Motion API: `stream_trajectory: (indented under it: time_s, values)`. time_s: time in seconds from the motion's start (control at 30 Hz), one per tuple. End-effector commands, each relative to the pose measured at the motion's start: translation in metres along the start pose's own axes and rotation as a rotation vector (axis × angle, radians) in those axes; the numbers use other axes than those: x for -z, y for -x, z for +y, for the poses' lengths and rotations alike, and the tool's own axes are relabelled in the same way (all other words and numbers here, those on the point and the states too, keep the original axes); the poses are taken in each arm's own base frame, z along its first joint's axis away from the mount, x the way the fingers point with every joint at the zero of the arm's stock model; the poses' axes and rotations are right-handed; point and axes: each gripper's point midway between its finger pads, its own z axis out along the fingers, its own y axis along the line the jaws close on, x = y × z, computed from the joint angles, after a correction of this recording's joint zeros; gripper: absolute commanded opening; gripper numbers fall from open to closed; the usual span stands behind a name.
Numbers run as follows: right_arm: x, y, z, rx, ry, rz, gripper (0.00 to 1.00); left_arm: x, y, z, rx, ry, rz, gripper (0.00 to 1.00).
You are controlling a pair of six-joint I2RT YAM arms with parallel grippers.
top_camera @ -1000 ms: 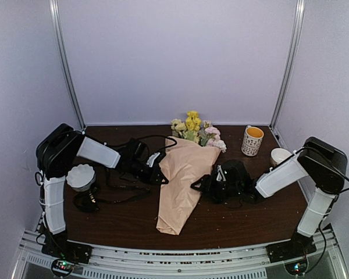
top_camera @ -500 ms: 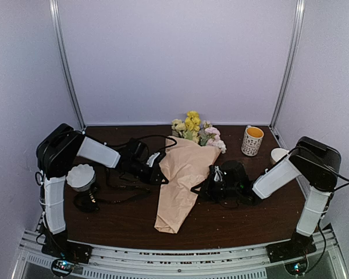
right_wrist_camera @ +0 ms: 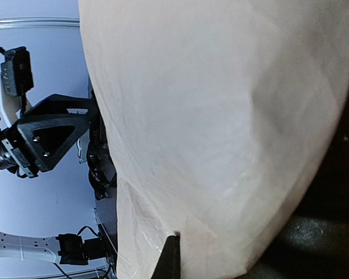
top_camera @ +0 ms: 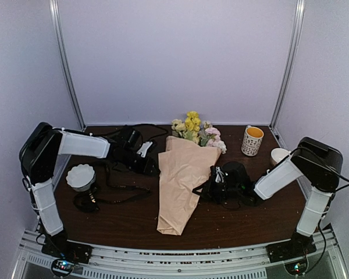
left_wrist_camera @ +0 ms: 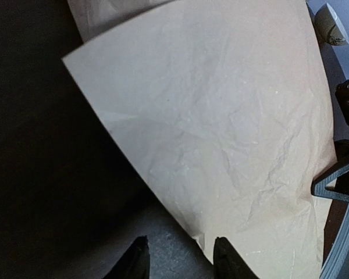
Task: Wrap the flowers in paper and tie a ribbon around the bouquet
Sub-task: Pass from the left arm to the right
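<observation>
Two arms are seen reaching inward over the dark table [top_camera: 232,224], with the bouquet [top_camera: 180,180] laid between them. At the far left, a white ruffled bowl [top_camera: 81,176] is set beside the left arm. The left gripper [top_camera: 146,161] is held at the cone's left edge. Its fingers [left_wrist_camera: 136,261] are spread apart, and the edge of the paper [left_wrist_camera: 221,116] is seen running toward the gap. Whether it is touched cannot be told.

The bouquet is laid flat mid-table, narrow end nearest, with the flowers [top_camera: 193,128] shown beyond its wide far end. The right gripper [top_camera: 212,185] is brought together on a fold of the paper at the cone's right edge, with only one finger [right_wrist_camera: 170,258] visible. Farther right, a mug [top_camera: 252,140] and a white cup [top_camera: 279,156] are placed near the back corner.
</observation>
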Motion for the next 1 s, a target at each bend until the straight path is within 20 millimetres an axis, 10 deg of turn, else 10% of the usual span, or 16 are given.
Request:
stream_trajectory:
  time_s: [0.0, 0.47, 0.8, 0.97]
  values:
    - [0.005, 0.004, 0.010, 0.029, 0.022, -0.019, 0.00, 0.049, 0.019, 0.006, -0.061, 0.147, -0.049, 0.43]
    - [-0.001, 0.002, 0.010, 0.032, 0.022, 0.003, 0.00, 0.069, -0.103, 0.023, -0.036, 0.248, 0.252, 0.48]
    - [0.001, 0.001, 0.006, 0.042, 0.006, 0.004, 0.00, 0.065, -0.128, 0.028, -0.020, 0.269, 0.343, 0.52]
    - [0.002, 0.001, 0.005, 0.047, 0.001, 0.002, 0.00, 0.100, -0.085, 0.035, 0.084, 0.385, 0.053, 0.46]
